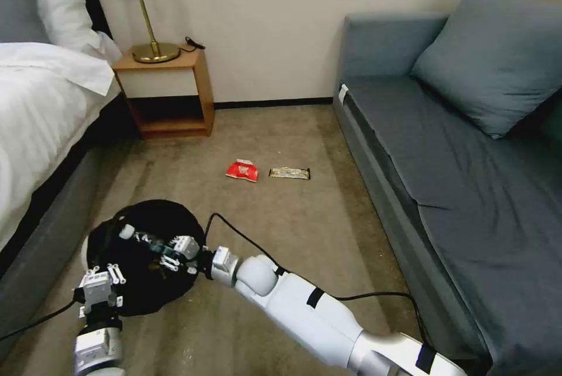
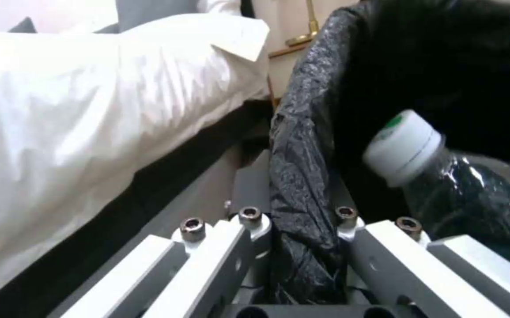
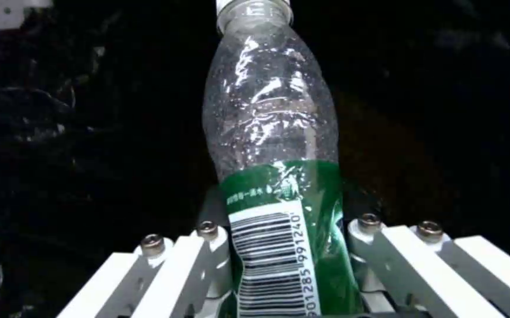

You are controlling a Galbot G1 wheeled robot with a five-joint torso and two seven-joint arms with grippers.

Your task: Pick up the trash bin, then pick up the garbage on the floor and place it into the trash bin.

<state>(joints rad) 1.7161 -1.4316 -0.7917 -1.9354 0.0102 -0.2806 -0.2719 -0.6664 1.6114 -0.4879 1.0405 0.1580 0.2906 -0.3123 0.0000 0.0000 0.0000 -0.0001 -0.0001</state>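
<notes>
The right gripper is clamped narrow round the green-labelled end of the bottle, holding it cap-first over the mouth of the bin. The left gripper pinches the black-bagged rim, its fingers close on either side. From the head view, the red packet and bar wrapper lie on the carpet well beyond the bin, while the right wrist view alone shows the barcode.
</notes>
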